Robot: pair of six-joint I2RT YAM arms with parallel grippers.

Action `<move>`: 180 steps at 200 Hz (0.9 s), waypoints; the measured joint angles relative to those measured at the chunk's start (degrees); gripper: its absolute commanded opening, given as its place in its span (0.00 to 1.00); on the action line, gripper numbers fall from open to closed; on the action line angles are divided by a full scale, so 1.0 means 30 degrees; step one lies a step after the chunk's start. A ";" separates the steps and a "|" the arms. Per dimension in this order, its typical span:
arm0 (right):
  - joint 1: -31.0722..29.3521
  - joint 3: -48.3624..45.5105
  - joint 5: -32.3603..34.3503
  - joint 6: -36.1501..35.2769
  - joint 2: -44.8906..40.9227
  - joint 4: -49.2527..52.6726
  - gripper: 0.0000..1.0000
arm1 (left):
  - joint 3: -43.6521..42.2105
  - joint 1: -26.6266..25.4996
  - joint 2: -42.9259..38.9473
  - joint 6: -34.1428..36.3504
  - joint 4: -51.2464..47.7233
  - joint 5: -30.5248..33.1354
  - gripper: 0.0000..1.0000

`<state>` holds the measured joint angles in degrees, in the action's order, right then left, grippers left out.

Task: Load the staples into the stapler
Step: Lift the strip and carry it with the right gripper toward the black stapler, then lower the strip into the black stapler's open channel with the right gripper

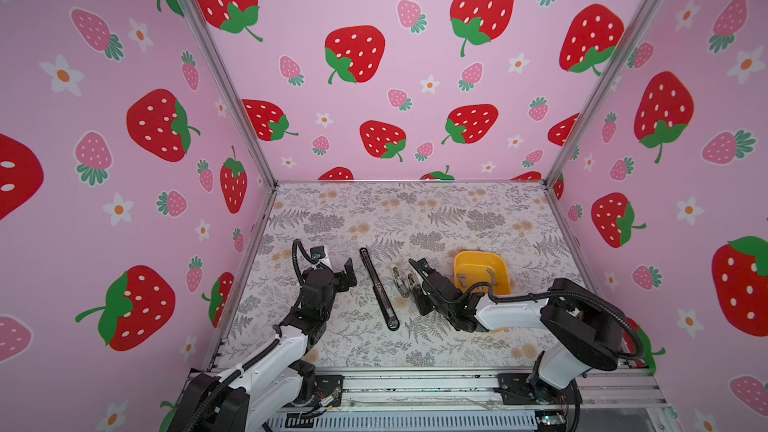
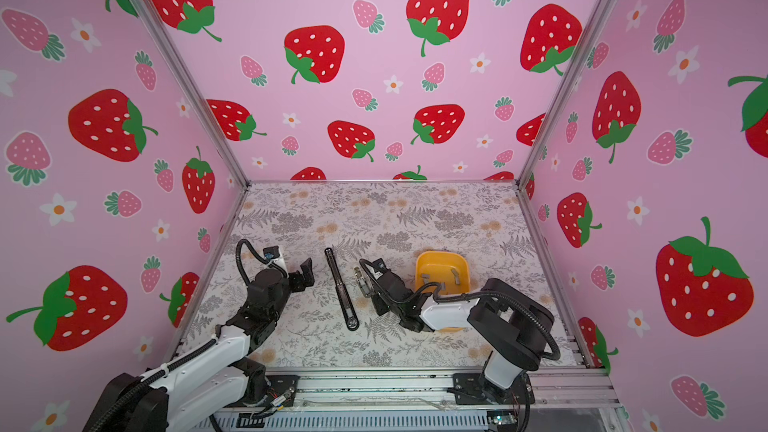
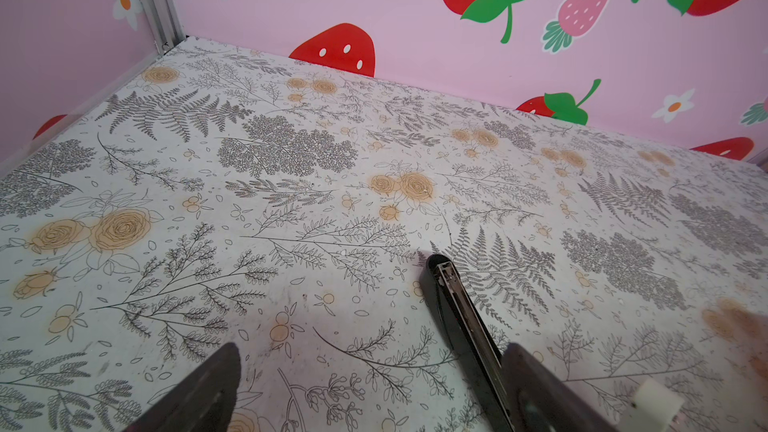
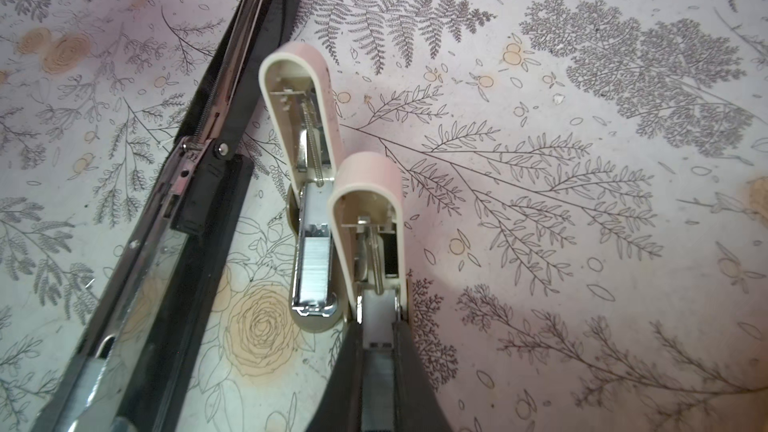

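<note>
Nearest me, the left claw (image 1: 350, 273) hung wide open and empty, just beside the long black stapler (image 1: 379, 288) but not touching it. That stapler lay opened flat on the surface (image 1: 415, 218); couldn't tell whether its channel held anything.

Right of it, the right claw (image 4: 376, 338) was pinched shut on a staple strip (image 4: 376, 384). Its tip sat at the magazine of a small pale stapler (image 4: 368, 180) with the lid flipped open. Strip looked lined up with that magazine but not yet seated, by my read.

Just beside it, the second small pale stapler (image 4: 299, 89), also open, already had a loaded strip (image 4: 314, 268) in its magazine.

Farther back, the yellow tray (image 1: 478, 254) behind the right arm held at least two spare staples (image 1: 492, 274); the arm hid part of the tray.

My judgement on progress: one small stapler filled, one mid-load, black one unknown. Left to do: push this strip home, sort the black one, close all three lids.
</note>
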<state>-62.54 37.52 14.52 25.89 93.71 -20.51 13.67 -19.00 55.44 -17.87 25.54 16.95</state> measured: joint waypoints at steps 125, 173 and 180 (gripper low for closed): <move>-0.0831 -0.0736 0.0831 0.1100 -0.0233 -0.0291 0.25 | 0.0000 0.0000 0.0000 0.0000 0.0007 0.0000 0.99; -0.0962 -0.1049 0.0874 0.1333 -0.0284 0.0160 0.33 | 0.0000 0.0000 0.0000 0.0000 0.0007 0.0000 0.99; -0.0962 -0.1064 0.0874 0.1333 -0.0284 0.0197 0.33 | 0.0000 0.0000 0.0000 0.0000 0.0007 -0.0007 0.99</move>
<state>-65.43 34.33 17.15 29.89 92.86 -19.92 13.67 -19.00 55.44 -17.87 25.56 16.93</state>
